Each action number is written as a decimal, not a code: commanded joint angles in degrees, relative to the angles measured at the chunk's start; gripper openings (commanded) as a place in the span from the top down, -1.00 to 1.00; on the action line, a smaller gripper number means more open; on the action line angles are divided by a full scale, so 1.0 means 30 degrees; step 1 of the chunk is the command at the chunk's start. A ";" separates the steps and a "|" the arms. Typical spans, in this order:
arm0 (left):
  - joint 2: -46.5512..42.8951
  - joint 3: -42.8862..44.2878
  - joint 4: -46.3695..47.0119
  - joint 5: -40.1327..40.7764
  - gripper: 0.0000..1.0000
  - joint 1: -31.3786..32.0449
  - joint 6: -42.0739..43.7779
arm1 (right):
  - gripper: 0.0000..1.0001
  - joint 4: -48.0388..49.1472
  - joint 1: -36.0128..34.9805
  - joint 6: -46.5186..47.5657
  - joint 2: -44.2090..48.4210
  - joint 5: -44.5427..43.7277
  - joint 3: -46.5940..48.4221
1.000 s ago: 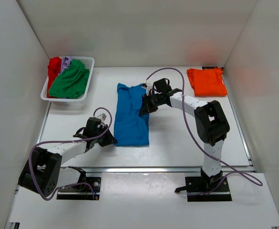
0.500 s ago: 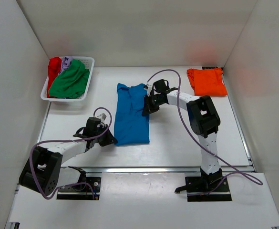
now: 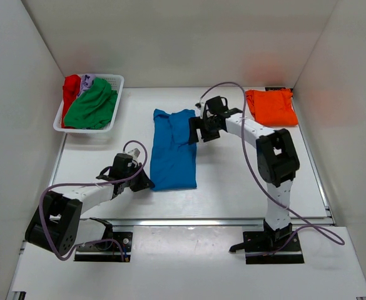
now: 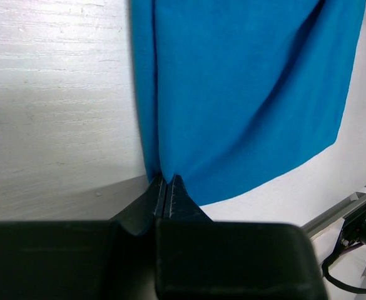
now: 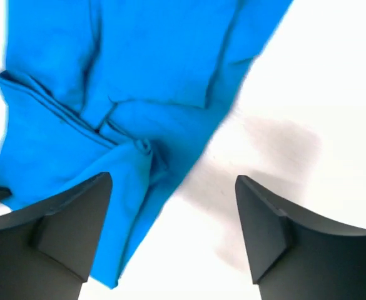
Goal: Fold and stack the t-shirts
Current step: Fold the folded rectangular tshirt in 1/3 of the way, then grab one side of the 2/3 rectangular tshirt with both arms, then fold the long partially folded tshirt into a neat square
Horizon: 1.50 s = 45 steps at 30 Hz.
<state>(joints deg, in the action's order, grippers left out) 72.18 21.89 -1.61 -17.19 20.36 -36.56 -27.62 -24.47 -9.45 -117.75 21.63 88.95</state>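
**Blue t-shirt folded to a strip: one tool pinching, one free**

My left gripper [image 4: 164,181] was closed, its tips meeting on the near left corner of the blue t-shirt [image 3: 172,153], apparently with the hem pinched between them. My right gripper [image 5: 173,181] stood with its jaws wide apart and held nothing; it hovered over the far right edge of the same shirt, where the cloth was bunched into small folds. The blue t-shirt lay mid-table [image 3: 233,181] as a long narrow strip. The orange t-shirt [image 3: 271,107] lay folded at the far right corner. The green t-shirt [image 3: 92,106], red t-shirt [image 3: 71,90] and lilac t-shirt [image 3: 86,81] sat in the basket [image 3: 117,79] at far left.

I judged that the crosswise fold came next. To do it well, both tools should grip matching corners of one end, through all layers, and carry them level, so the strip doubles squarely.
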 commanded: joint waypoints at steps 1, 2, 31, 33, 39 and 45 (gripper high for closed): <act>-0.0505 -0.0002 -0.1368 0.0310 1.00 -0.0019 0.0467 | -0.59 -0.0844 0.0420 -0.0948 0.3707 -0.2491 -0.1131; -0.0680 0.0027 -0.1369 0.0194 1.00 -0.0019 0.0496 | -0.53 -0.0524 0.0509 -0.1618 0.4439 -0.2086 -0.1868; -0.3640 -0.1290 -0.2831 0.0164 1.00 0.0245 0.0379 | 1.00 1.1084 -0.5026 -1.3432 0.8955 0.1345 -1.7197; -0.4311 -0.1028 -0.3505 0.0018 1.00 0.0449 0.0407 | 1.00 0.9593 -0.5057 -1.2761 0.9859 0.1344 -1.7401; -0.6566 -0.1026 -0.5616 -0.0042 1.00 0.1708 -0.0058 | 1.00 0.6544 -0.5348 -1.1646 1.2615 0.2692 -1.8543; -0.8473 -0.0591 -0.6992 -0.0275 1.00 0.2793 -0.0968 | 1.00 0.4550 -0.5232 -1.0914 1.4170 0.3600 -1.8197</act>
<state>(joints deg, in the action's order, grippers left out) 48.90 18.39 -18.90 -18.26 27.94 -38.06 -8.12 -40.01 -44.91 -77.56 29.80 33.47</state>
